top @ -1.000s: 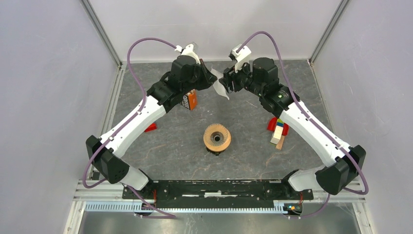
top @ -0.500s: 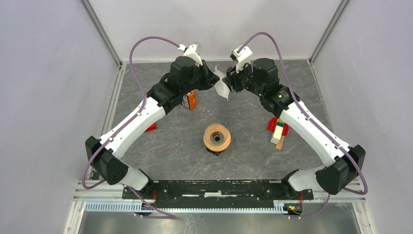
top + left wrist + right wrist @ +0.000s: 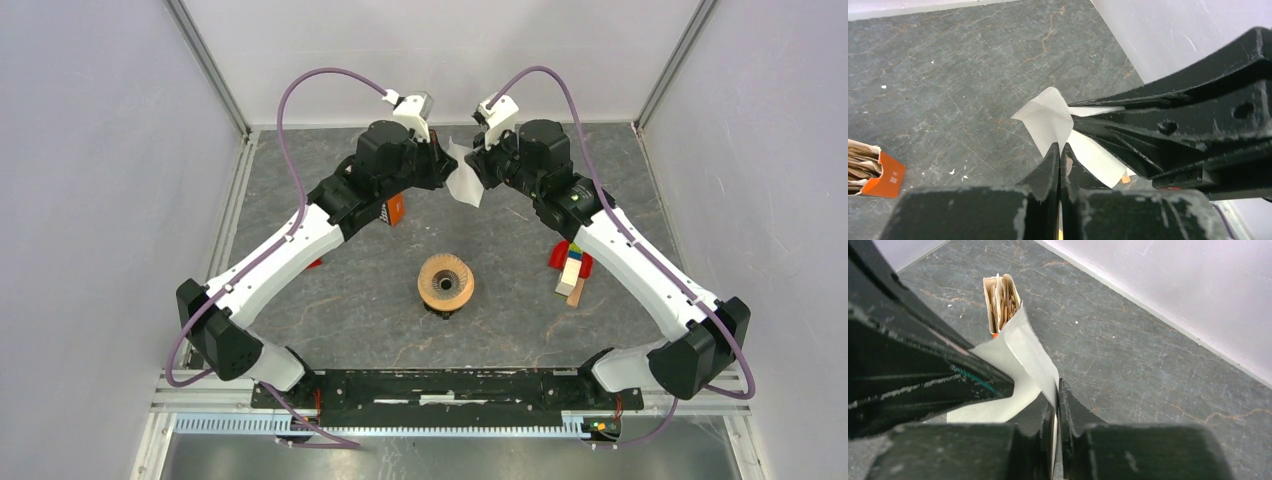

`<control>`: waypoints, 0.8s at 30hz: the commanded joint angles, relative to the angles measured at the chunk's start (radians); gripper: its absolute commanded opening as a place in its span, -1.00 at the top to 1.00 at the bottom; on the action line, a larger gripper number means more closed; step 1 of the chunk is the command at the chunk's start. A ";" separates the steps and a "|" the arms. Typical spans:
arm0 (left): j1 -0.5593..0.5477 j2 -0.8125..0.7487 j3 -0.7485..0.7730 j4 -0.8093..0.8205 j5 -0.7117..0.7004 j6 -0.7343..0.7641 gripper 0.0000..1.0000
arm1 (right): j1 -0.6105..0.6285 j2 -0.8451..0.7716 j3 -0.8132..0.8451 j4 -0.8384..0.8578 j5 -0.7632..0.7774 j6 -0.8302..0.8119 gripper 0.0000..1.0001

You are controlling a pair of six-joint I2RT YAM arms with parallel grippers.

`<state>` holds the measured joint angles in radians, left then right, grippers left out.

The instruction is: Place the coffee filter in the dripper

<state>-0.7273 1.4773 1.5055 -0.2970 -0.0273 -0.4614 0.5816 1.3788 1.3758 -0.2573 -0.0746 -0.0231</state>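
Observation:
A white paper coffee filter [image 3: 465,181] hangs in the air over the back middle of the table, pinched from both sides. My left gripper [image 3: 448,168] is shut on one edge of the filter [image 3: 1050,117], its fingertips [image 3: 1054,156] pressed together on the paper. My right gripper [image 3: 476,168] is shut on the opposite edge of the filter [image 3: 1029,354]. The two grippers [image 3: 1060,150] [image 3: 1057,390] nearly touch. The dripper [image 3: 446,283], a ribbed cone in a tan wooden ring, stands upright in the middle of the table, well in front of both grippers.
An orange box of filters [image 3: 395,209] stands under the left arm, its open top showing in the right wrist view [image 3: 1002,299]. Coloured blocks [image 3: 572,268] lie at the right, a small red piece [image 3: 312,262] at the left. Walls close in the back and sides.
My right gripper has closed on the filter's free edge. The left gripper has shifted right a little with the filter, which now hangs between both.

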 commanded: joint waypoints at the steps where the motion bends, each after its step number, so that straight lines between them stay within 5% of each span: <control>1: -0.034 -0.011 0.000 0.047 -0.086 0.156 0.95 | 0.000 -0.014 -0.003 0.018 0.040 0.017 0.92; 5: -0.056 0.009 -0.002 0.049 -0.172 0.192 0.95 | 0.003 -0.017 -0.004 0.019 0.060 0.058 1.00; 13: -0.064 0.052 0.013 0.055 -0.215 0.141 0.37 | 0.005 -0.031 -0.031 0.026 0.061 0.125 1.00; 24: -0.064 0.097 0.048 0.030 -0.231 0.079 0.05 | 0.004 -0.045 -0.047 0.027 0.081 0.166 1.00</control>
<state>-0.7876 1.5616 1.5063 -0.2867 -0.2298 -0.3439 0.5823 1.3697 1.3376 -0.2588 -0.0067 0.1097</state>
